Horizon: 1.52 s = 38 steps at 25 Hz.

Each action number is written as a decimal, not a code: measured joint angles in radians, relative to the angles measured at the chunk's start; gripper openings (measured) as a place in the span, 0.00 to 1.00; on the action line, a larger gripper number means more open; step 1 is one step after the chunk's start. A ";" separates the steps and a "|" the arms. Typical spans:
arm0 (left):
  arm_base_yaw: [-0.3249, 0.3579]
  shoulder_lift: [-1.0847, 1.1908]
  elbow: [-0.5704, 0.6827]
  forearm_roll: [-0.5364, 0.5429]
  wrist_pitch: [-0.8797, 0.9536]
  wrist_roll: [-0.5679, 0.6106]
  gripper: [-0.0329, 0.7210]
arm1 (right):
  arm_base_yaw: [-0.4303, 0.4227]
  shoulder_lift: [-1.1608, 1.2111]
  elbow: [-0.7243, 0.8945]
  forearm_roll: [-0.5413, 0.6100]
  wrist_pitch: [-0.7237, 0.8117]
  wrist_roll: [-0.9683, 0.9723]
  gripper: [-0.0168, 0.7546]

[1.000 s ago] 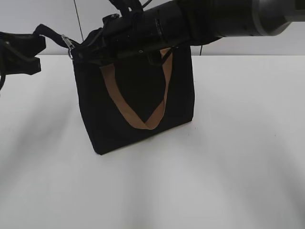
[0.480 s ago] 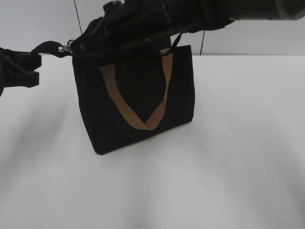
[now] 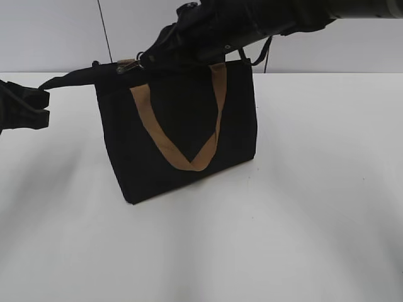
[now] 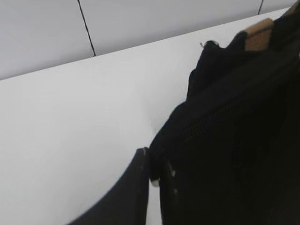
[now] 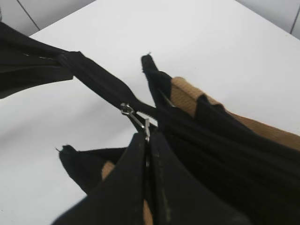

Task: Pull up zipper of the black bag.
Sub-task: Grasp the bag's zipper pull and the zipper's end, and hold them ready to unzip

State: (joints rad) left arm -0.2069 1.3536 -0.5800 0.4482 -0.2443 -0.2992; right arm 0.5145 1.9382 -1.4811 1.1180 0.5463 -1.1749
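Observation:
The black bag [image 3: 182, 145] stands upright on the white table, its tan strap handle [image 3: 182, 160] hanging down the front. My right gripper [image 3: 140, 61] reaches across the bag's top from the upper right. It is shut on the small silvery pull tab [image 3: 123, 66] of the zipper, and the wrist view shows the tab [image 5: 140, 123] pinched at the tips of my right gripper [image 5: 147, 137]. The black zip tape [image 5: 96, 79] runs taut to the left. My left gripper [image 3: 38, 104] is shut on the tape's free end [image 3: 66, 78]. In its wrist view my left gripper [image 4: 154, 174] clamps black fabric [image 4: 225, 140].
The white table [image 3: 315, 207] spreads around the bag, with a pale panelled wall [image 3: 56, 31] behind. The right arm [image 3: 264, 19] spans the upper part of the exterior view above the bag. A second tan handle [image 5: 187, 98] shows inside the bag's mouth.
My right gripper has moved right along the bag's top rim, carrying the pull tab with it. The zip tape on the left has stretched straighter, and my left gripper has dropped slightly.

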 joint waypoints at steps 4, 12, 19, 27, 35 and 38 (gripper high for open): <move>0.000 0.000 0.000 0.000 0.009 0.000 0.08 | -0.047 0.000 0.000 -0.029 0.002 0.003 0.00; -0.002 0.000 0.000 -0.006 0.016 0.000 0.08 | -0.187 0.000 0.000 -0.069 0.010 0.003 0.00; -0.002 0.000 0.000 -0.010 0.020 0.000 0.08 | -0.269 0.000 0.000 -0.077 0.006 0.005 0.00; -0.001 0.000 0.000 -0.010 0.022 0.000 0.09 | -0.269 0.000 0.000 -0.077 0.034 0.009 0.04; -0.007 -0.012 0.000 -0.028 0.095 -0.101 0.68 | -0.269 -0.023 0.000 -0.147 0.171 0.076 0.69; -0.048 -0.052 0.000 -0.047 0.205 -0.121 0.71 | -0.269 -0.061 0.000 -0.277 0.222 0.200 0.73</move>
State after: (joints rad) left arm -0.2549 1.3018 -0.5800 0.4014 -0.0390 -0.4198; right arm 0.2457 1.8775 -1.4811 0.8407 0.7679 -0.9752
